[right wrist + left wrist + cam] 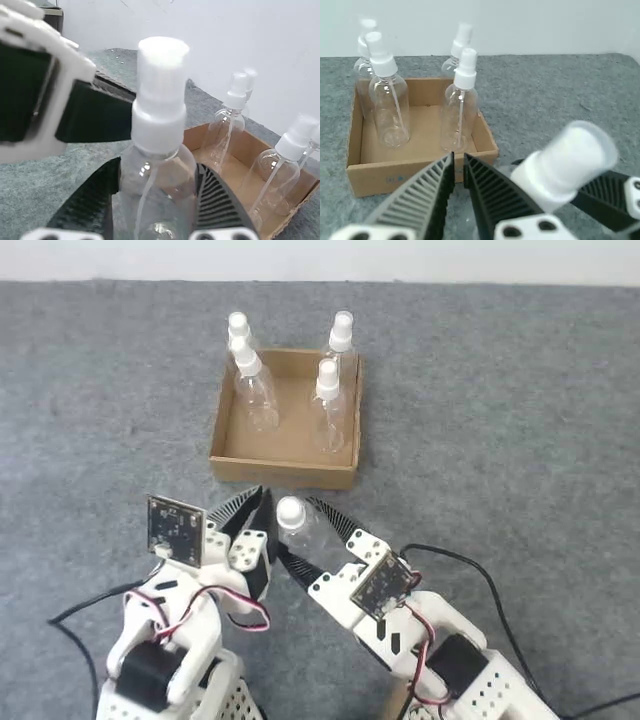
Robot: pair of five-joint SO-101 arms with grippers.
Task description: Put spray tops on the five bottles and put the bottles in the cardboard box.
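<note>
Clear plastic, the fifth bottle [156, 170], spray top [161, 90] on, rises lengthwise out of the clamped jaws of my right gripper [157, 200], my left gripper [459, 162] closed empty just beside it, and the cardboard box [283, 472] lies straight ahead beyond both.

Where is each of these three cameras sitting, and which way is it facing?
High view: fixed above the table, looking down at the cardboard box; both arms show, with the left gripper and right gripper.
Left wrist view: on the left arm's wrist, facing along its shut fingers toward the box.
Right wrist view: on the right arm's wrist, facing the held bottle between its fingers, with the box beyond.
Shared: both wrist views show the held bottle and the box with capped bottles.
</note>
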